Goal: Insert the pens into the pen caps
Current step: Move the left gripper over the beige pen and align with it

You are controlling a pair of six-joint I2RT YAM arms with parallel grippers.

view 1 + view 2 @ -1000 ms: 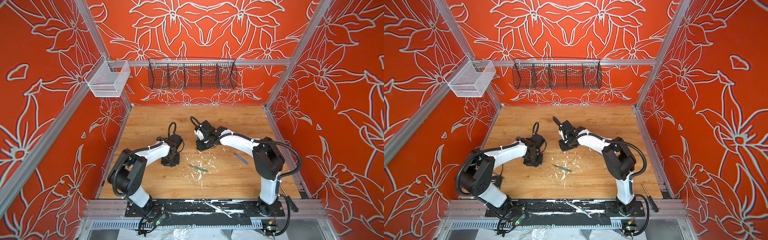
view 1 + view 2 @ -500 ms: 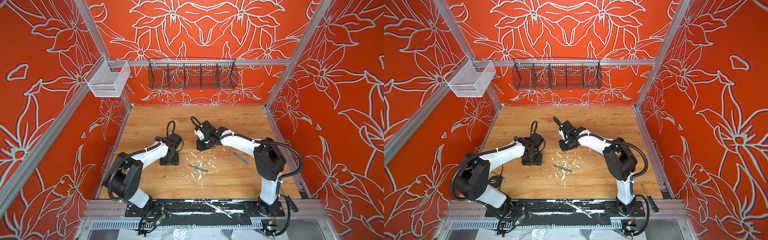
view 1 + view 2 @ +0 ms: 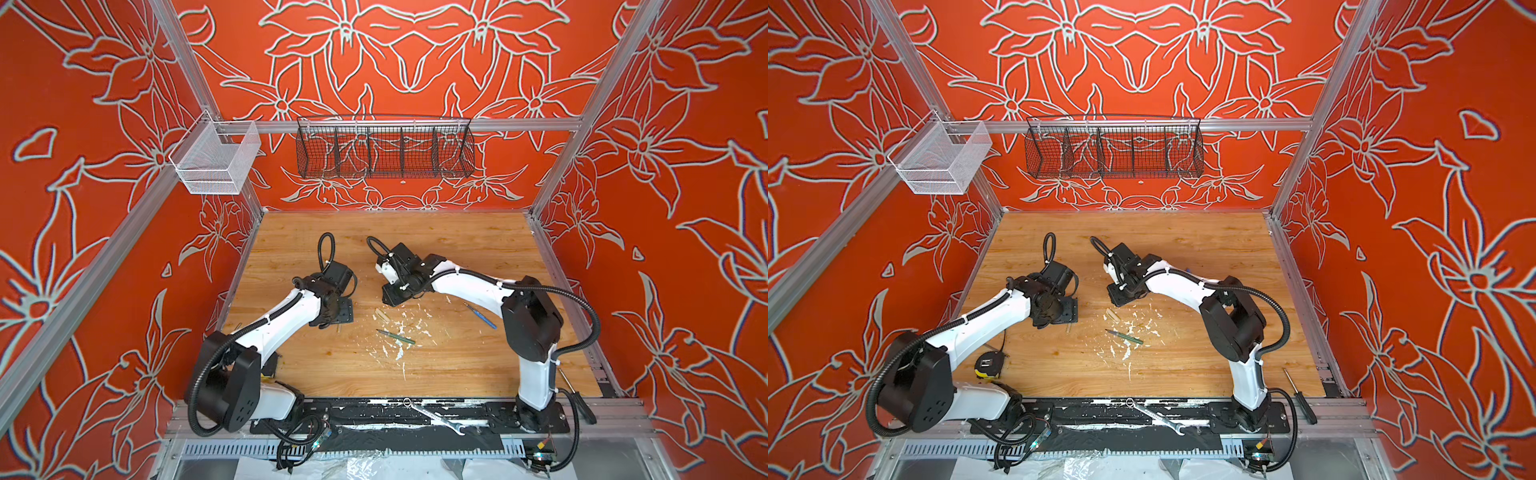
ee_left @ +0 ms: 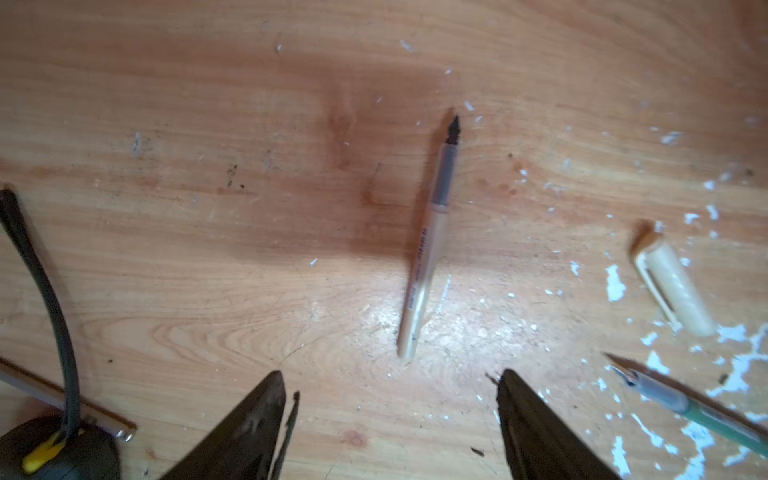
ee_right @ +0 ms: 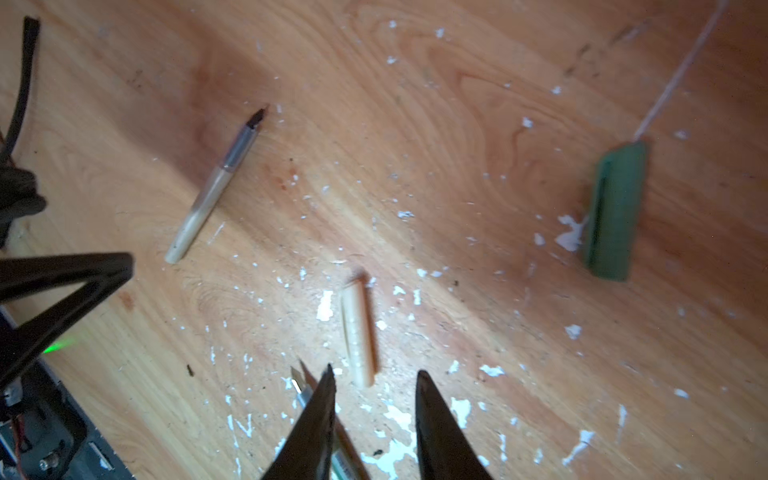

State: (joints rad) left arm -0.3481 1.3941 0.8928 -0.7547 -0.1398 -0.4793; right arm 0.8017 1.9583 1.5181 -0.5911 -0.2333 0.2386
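**Left hand** (image 4: 390, 374) — fingers spread wide, empty, touching nothing. The beige pen (image 4: 428, 241) lies flat on the bench (image 4: 187, 257) just ahead of the fingertips, with its dark tip pointing away from them.

**Right hand** (image 5: 376, 371) — fingers partly apart, gripping nothing. The beige cap (image 5: 357, 332) lies on the bench just ahead of the gap; whether a fingertip brushes it cannot be told.

**Green pen** (image 3: 395, 336): just in front of the beige cap. In the right wrist view its nib shows beside one finger.

**Blue pen** (image 3: 480, 315): well to the right of the beige cap, beside the right arm.

**Green cap** (image 5: 615, 212): apart from the beige cap, lying flat. Only the right wrist view shows it.

**Flecks** (image 3: 409, 322): white, scattered around the beige cap.

**Tape measure** (image 3: 987, 365): well to the front-left of the beige cap, against the left arm. It shows in a top view and in the left wrist view.

**Wrench** (image 3: 436, 417): well in front of the beige cap, on the black front rail.

The beige pen shows whole in both wrist views; in the top views the left hand covers most of it.
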